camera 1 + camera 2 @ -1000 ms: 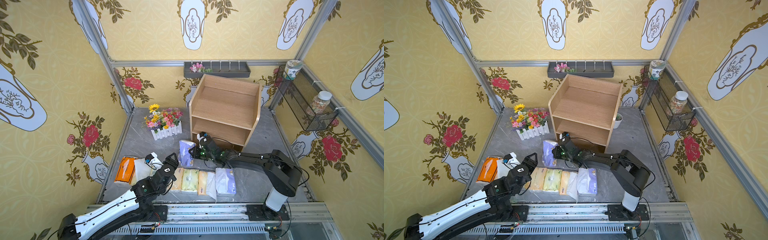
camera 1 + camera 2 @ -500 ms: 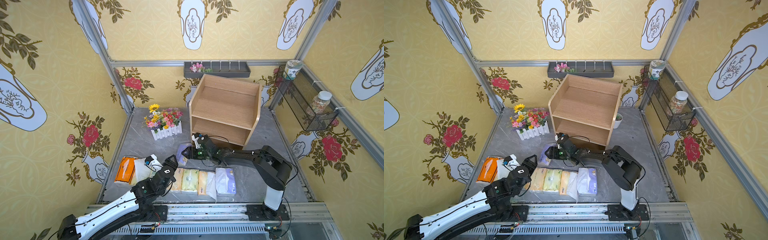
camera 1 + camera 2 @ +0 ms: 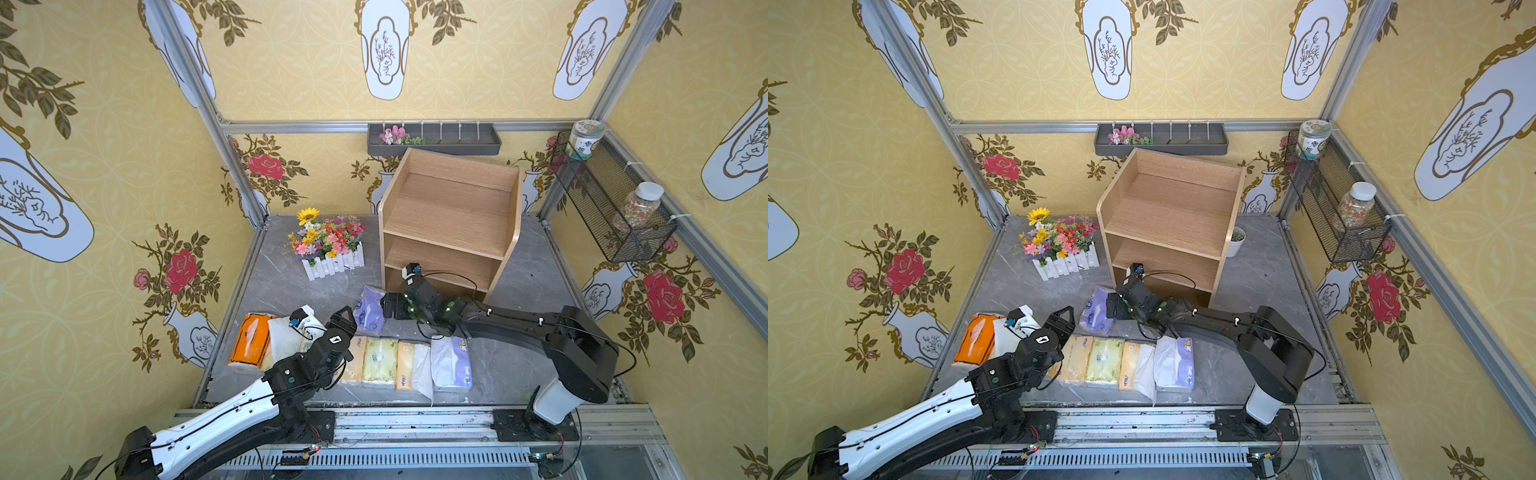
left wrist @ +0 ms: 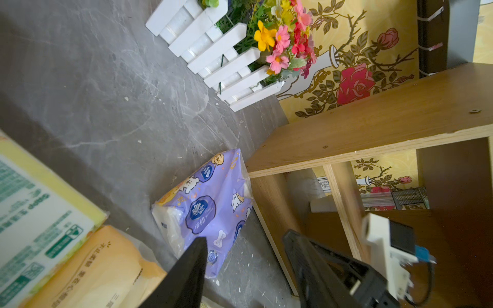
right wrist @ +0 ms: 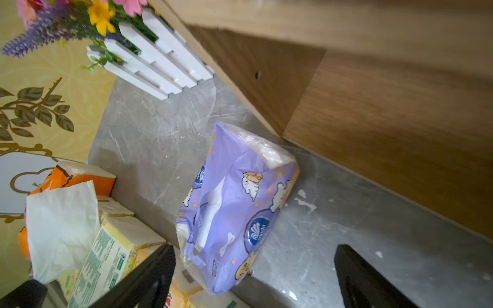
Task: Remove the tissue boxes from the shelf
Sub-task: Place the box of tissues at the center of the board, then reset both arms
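The light-wood shelf point(image 3: 451, 216) stands at the back, and the tiers that show hold nothing. A lavender tissue pack point(image 3: 369, 309) lies on the grey floor by the shelf's front left corner. My right gripper point(image 3: 388, 306) is open just right of it, jaws wide and clear of the wrapper, as the right wrist view shows point(image 5: 254, 248). Near the front edge lie the orange pack point(image 3: 251, 345), cream and yellow packs point(image 3: 380, 361) and a second lavender-white pack point(image 3: 451, 365). My left gripper point(image 3: 345, 322) hovers open over that row, nothing between its fingers point(image 4: 202, 256).
A white picket flower box point(image 3: 330, 249) sits left of the shelf. A small potted plant point(image 3: 1236, 241) stands at the shelf's right side. On the walls hang a dark grey tray point(image 3: 434, 139) and a black mesh basket point(image 3: 611, 208) holding jars.
My right gripper has opened and let go of the lavender pack, which has come down onto the floor before the shelf. The left arm has barely moved.
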`<action>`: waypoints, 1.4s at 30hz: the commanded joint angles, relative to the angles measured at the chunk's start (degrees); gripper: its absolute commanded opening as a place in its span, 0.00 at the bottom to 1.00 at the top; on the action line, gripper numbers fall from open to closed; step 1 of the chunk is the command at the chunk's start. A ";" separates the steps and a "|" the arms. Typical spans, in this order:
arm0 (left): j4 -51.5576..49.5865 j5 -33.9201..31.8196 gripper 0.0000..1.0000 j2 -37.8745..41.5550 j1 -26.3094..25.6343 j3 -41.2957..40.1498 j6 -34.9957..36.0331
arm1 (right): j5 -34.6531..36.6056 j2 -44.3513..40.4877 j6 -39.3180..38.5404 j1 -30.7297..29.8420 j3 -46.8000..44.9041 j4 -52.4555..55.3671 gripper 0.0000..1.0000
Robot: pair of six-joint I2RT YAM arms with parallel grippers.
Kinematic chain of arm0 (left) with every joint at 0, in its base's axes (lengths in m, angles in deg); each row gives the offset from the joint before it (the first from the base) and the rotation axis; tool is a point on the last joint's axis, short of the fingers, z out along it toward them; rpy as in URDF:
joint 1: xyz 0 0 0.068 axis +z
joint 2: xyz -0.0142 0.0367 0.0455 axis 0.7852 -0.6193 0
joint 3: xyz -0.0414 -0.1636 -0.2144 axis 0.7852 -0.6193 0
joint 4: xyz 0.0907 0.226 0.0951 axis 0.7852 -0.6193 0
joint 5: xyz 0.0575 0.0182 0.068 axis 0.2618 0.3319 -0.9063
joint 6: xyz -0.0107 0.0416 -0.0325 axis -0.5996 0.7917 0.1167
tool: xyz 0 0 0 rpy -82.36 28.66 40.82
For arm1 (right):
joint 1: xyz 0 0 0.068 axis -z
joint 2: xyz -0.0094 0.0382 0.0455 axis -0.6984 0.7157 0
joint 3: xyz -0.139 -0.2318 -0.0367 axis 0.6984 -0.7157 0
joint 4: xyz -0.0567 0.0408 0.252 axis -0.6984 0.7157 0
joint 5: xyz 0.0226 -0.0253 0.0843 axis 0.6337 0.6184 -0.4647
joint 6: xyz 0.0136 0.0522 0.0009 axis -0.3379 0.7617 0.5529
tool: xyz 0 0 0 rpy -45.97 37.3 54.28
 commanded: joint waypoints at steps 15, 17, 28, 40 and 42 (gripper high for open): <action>9.38 0.98 0.92 -1.02 5.85 1.97 15.07 | 13.55 -37.67 5.58 -2.85 -11.66 42.15 0.97; 9.74 1.32 0.92 -2.15 5.94 2.04 14.21 | 15.62 -40.60 8.59 -2.75 -11.69 47.54 0.97; 15.63 3.61 0.95 -6.37 7.67 2.80 18.27 | 29.44 -40.26 25.90 2.32 -10.62 64.14 0.97; 20.93 16.91 0.97 -7.85 23.08 0.62 22.41 | 19.80 -43.70 5.01 34.66 -15.15 37.66 0.97; 21.34 17.83 0.97 -7.81 25.06 -0.32 22.49 | 19.74 -42.24 0.05 38.93 -16.55 31.29 0.97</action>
